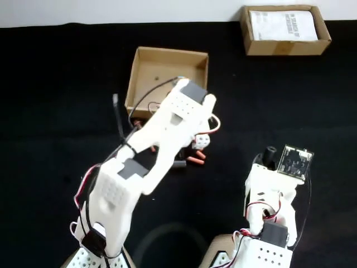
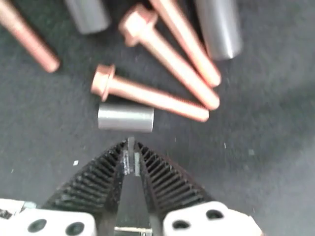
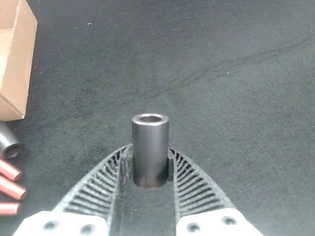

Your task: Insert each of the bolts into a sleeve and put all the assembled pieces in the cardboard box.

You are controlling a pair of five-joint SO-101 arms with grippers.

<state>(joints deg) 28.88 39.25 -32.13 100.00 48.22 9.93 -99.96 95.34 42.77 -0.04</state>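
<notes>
1. Black cloth covered the table, and the open cardboard box sat toward its far middle.
2. My right gripper was clamped on an upright sleeve, its bore facing up. It stood over bare cloth, apart from the box.
3. My left gripper hung above the loose parts near the box, its fingers pressed together with nothing between them.
4. Just past those tips a short sleeve lay on its side. The nearest bolt lay just beside it, and more bolts were fanned out beyond.
5. I judged the step to be fetching a bolt for the sleeve my right side held. With so many bolts loose on the cloth, the task looked to be at an early stage.
6. For the next move, my left fingers would have to spread, clear the short sleeve and close across the nearest bolt's shank. Then I would need to bring its tip square over the waiting bore, since a tilted bolt would likely catch on the rim.
</notes>
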